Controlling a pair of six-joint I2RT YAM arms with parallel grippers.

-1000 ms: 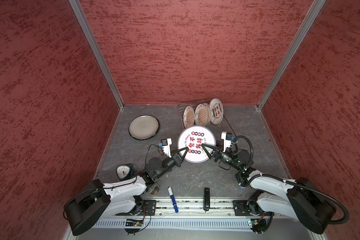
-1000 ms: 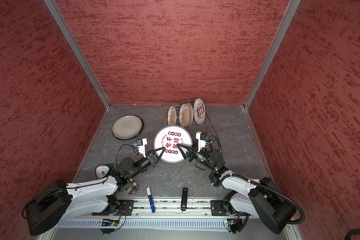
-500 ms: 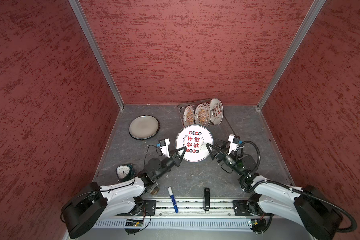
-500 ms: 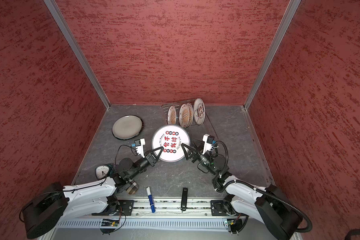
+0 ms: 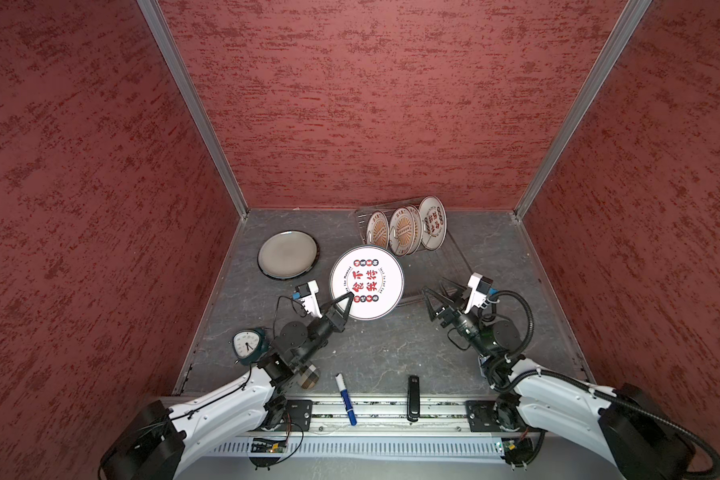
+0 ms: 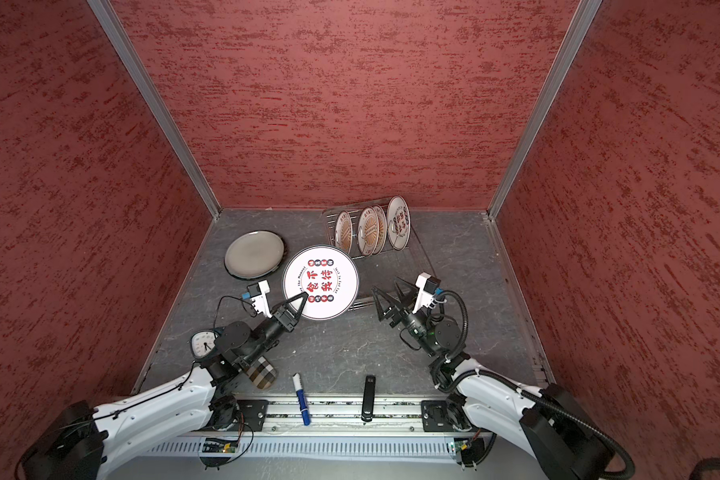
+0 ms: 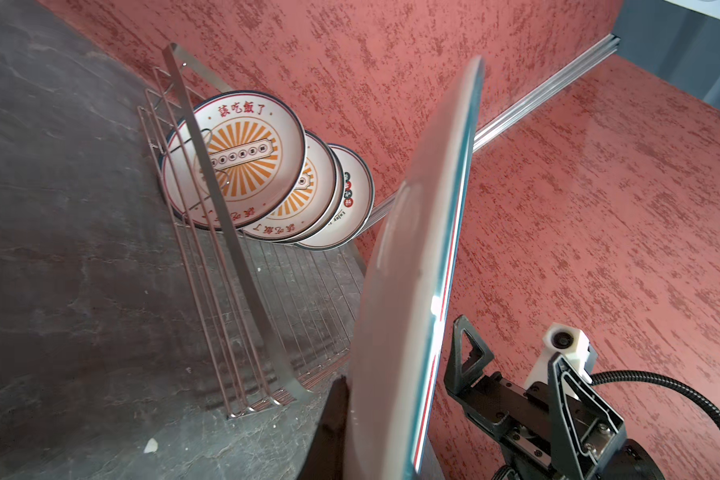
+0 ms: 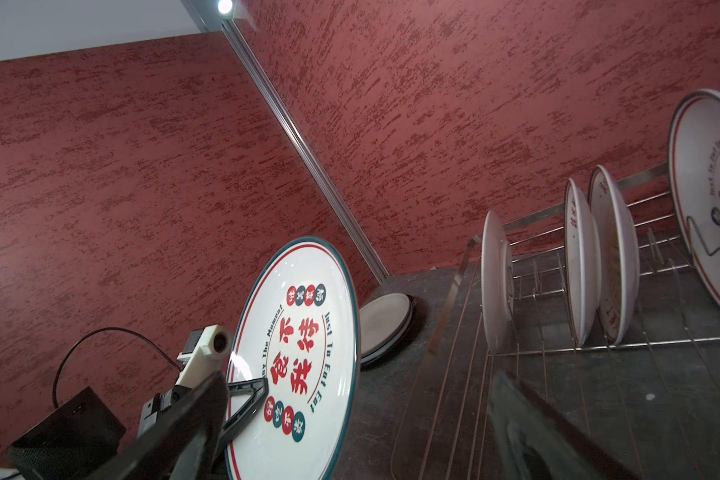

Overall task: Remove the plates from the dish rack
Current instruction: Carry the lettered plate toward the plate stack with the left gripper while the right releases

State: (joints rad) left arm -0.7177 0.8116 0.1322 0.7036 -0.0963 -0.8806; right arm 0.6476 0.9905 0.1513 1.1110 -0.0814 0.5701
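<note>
Plate (image 5: 366, 277) in left end effector (image 5: 347, 300)

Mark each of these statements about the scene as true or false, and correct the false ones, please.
1. The left pincer grips the lettered plate at its rim. True.
2. The right pincer is shut on the same plate. False: it is open, holds nothing and is apart from the plate.
3. The grey plate lies flat on the table, outside the dish rack. True.
4. The dish rack is empty. False: sunburst plates and another lettered one stand upright in it.
5. The clock stands on the table beside the left arm. True.
</note>
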